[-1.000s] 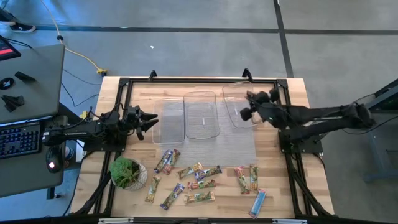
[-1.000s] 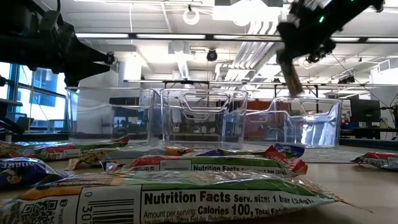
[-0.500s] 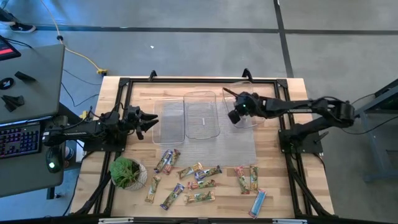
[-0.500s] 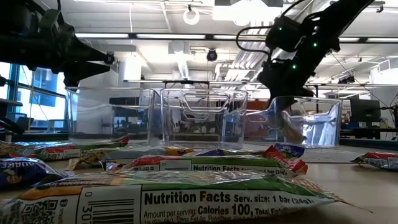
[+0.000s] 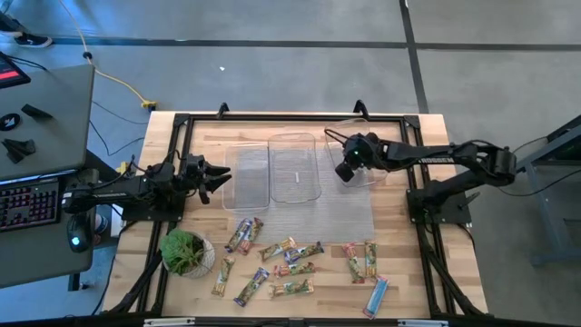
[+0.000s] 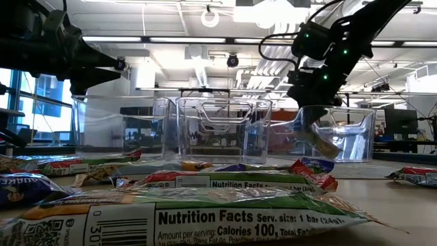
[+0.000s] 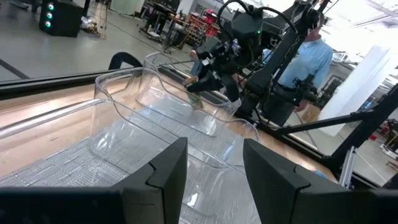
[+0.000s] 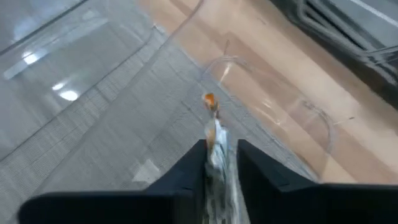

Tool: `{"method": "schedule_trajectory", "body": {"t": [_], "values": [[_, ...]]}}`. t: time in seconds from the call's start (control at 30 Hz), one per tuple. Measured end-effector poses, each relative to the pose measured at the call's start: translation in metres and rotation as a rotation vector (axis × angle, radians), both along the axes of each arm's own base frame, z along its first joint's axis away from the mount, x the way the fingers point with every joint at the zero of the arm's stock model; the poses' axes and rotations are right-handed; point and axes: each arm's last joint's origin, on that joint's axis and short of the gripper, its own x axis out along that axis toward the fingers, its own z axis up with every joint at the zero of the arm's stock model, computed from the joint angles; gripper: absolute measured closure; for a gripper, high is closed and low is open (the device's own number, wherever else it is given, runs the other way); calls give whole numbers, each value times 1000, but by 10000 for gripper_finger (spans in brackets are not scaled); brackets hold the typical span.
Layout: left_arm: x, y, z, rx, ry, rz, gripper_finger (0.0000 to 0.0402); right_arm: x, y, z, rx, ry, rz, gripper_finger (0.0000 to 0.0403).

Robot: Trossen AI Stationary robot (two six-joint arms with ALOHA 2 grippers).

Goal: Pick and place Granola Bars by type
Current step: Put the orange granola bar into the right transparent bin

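Several granola bars [image 5: 292,257] in blue, purple, red-orange and green-yellow wrappers lie flat mostly on the bare wood near the table's near edge, and fill the foreground of the low view [image 6: 205,205]. My right gripper [image 5: 344,172] is over the right clear tray [image 5: 361,136], opening on one bar [image 6: 321,141] that dips inside the tray's walls. My left gripper [image 5: 221,177] is open and waits beside the left clear tray [image 5: 247,177]; its fingers frame the trays in the left wrist view [image 7: 214,174]. My right gripper is letting go of the granola bar between its two fingers at one end of the wrapper [image 8: 217,149], coming from above and slanting toward the table's left. The bar hangs tilted below the fingers with its free end [image 8: 209,99] inside the right tray, lifted clear of the table.
Three clear trays stand side by side at the far half of the table, the middle tray [image 5: 295,168] between the other two. A potted plant [image 5: 186,252] stands at the near left. Black frame rails [image 5: 272,116] run along the table's edges. A person [image 7: 311,56] shows beyond the table.
My right gripper has moved toward the table's left and down, carrying the bar from above the right tray's rim into the tray. It has almost stopped in the last half second. The left arm has kept still.
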Motion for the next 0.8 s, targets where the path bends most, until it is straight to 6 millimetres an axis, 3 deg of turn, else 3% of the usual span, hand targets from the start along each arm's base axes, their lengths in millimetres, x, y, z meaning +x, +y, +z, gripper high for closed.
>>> {"method": "schedule_trajectory", "body": {"t": [0.33, 0.53, 0.8], "values": [[0, 0, 0, -28, -8, 0, 253, -1, 9, 0, 36, 32, 91, 247], [0, 0, 0, -28, -8, 2, 253, -9, 26, 11, 194, 176, 80, 263], [0, 0, 0, -28, -8, 5, 253, -2, 57, 14, 467, 122, 164, 291]]}}
